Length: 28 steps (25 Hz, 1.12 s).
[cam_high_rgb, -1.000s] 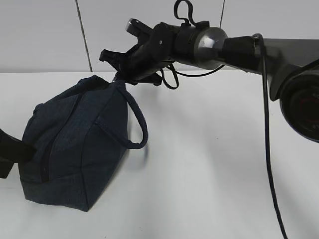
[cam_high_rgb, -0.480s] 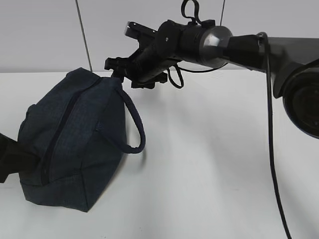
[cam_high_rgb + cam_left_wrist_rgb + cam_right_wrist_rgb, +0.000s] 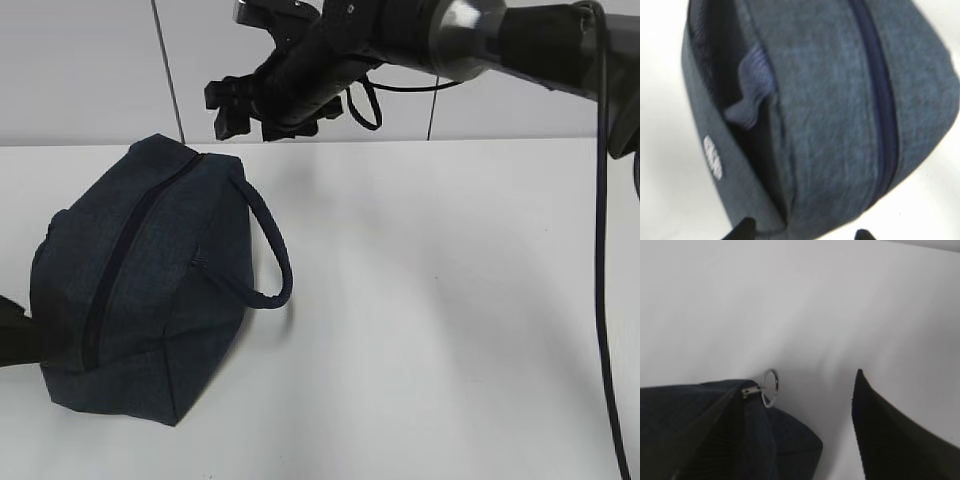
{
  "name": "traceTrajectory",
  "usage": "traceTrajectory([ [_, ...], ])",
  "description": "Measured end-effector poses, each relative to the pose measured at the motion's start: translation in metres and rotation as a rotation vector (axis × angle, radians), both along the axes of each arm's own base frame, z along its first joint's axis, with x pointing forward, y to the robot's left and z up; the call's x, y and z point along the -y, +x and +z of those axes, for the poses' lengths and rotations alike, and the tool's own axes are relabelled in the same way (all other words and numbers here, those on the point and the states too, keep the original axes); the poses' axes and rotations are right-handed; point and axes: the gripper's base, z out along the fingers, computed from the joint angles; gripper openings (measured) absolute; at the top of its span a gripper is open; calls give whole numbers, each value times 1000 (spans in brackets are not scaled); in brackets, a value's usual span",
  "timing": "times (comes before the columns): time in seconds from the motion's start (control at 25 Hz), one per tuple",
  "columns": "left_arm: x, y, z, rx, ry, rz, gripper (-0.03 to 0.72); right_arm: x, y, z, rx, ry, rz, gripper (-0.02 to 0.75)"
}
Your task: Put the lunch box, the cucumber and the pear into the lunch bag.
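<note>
The dark navy lunch bag (image 3: 140,290) lies on the white table (image 3: 430,330) at the left, its long zipper (image 3: 118,265) closed and its handle strap (image 3: 277,255) looping out to the right. The metal ring pull (image 3: 771,386) sticks out at the bag's far end. My right gripper (image 3: 235,112) hovers above that end, open and empty; both fingers show in the right wrist view. My left gripper (image 3: 804,233) is open, its tips on either side of the bag's near end (image 3: 830,110). The lunch box, cucumber and pear are out of view.
A white tiled wall (image 3: 90,70) stands behind the table. The right arm and its cable (image 3: 600,250) cross the upper right. The left arm (image 3: 15,335) shows at the left edge, beside the bag.
My right gripper has risen and moved off the bag's far end. The bag has settled flatter. The left arm has drawn back toward the left edge.
</note>
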Motion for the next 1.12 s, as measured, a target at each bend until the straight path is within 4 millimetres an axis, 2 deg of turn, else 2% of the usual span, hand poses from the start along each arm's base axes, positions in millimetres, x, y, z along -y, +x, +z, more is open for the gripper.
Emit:
traceTrajectory([
  [0.12,-4,-5,1,-32,27,40,363,3,-5,1,-29,-57,29,529],
  [0.24,-6,-11,7,-28,29,86,365,9,-11,10,-36,-124,51,526],
  [0.48,-9,-23,21,27,16,135,365,22,-25,44,-9,-212,60,475],
  [0.6,-12,-28,26,45,28,161,365,26,-30,55,-7,-228,64,470],
  [0.88,-20,-37,29,41,78,232,365,33,-37,59,-44,-290,68,466],
  [1.12,-26,-41,32,43,107,322,365,46,-43,60,-106,-409,28,464],
])
